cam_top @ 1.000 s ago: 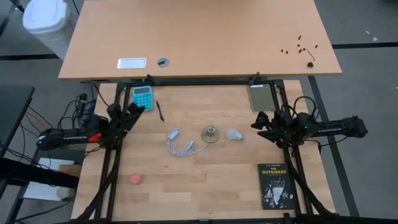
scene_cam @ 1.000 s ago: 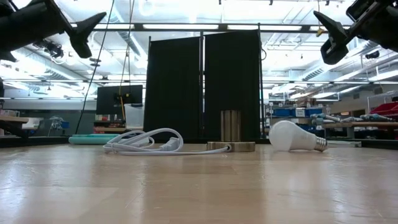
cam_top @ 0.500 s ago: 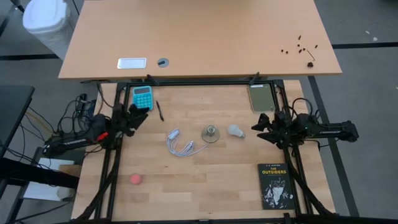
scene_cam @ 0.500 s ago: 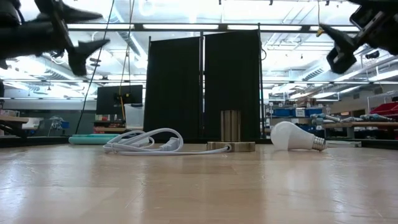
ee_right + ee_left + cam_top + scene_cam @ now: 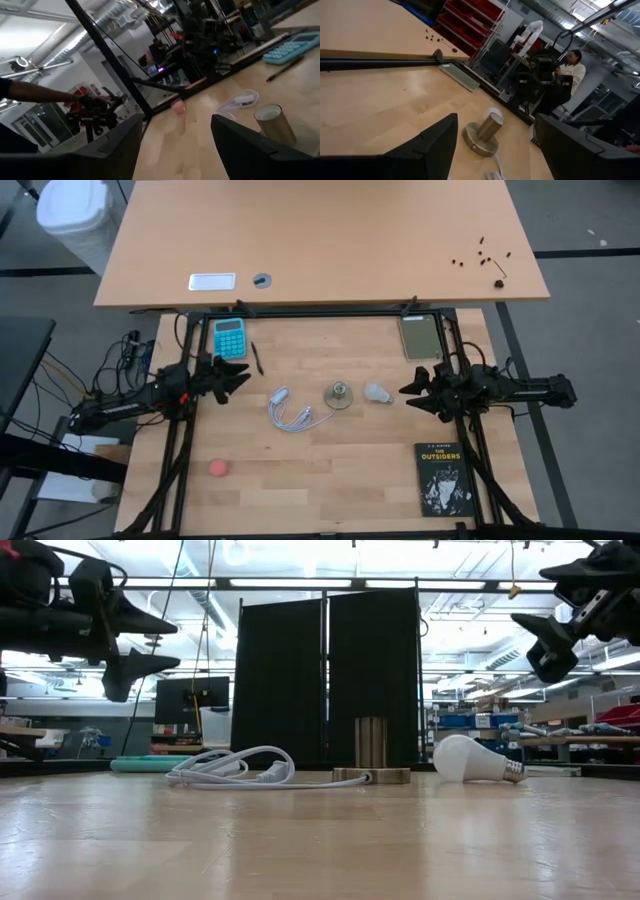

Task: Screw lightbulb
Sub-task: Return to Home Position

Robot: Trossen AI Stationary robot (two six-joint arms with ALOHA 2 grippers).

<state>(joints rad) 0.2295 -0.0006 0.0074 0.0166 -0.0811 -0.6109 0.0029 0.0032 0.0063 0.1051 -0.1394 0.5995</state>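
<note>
my left gripper [image 5: 237, 376] and right gripper [image 5: 411, 391] have both swung round near the table's [image 5: 330, 470] side edges, both spread wide and empty, while the lightbulb [image 5: 376, 392] lies mid-table just beside the lamp socket [image 5: 340, 394], not screwed in.

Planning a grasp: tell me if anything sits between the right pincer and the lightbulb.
Nothing visible does. The lightbulb lies on its side on the table, and the right pincer, open and raised above the tabletop, points at it across bare wood.
</note>
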